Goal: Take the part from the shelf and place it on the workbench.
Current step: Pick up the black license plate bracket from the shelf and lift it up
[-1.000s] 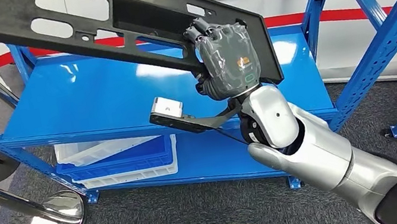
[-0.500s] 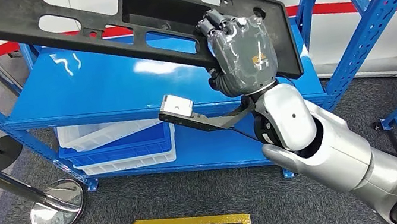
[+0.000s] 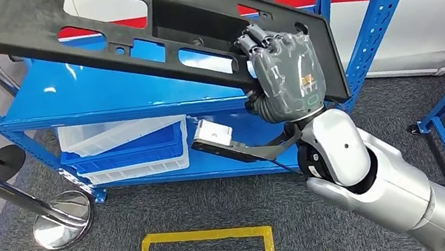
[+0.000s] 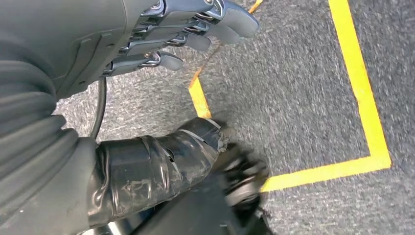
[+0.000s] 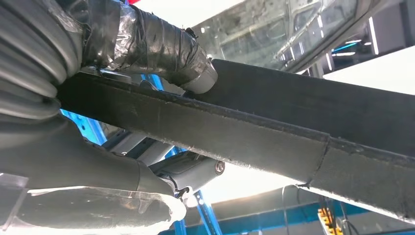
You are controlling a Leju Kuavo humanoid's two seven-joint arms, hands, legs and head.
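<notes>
The right hand (image 3: 284, 75) grips the long flat black plastic panel with cut-out slots (image 3: 123, 26) near one end, fingers wrapped over its edge. The panel is up in the air, tilted, stretching away to the left above the blue metal shelf (image 3: 101, 97). The left hand (image 4: 161, 39) hangs over grey carpet, fingers loosely extended, holding nothing.
</notes>
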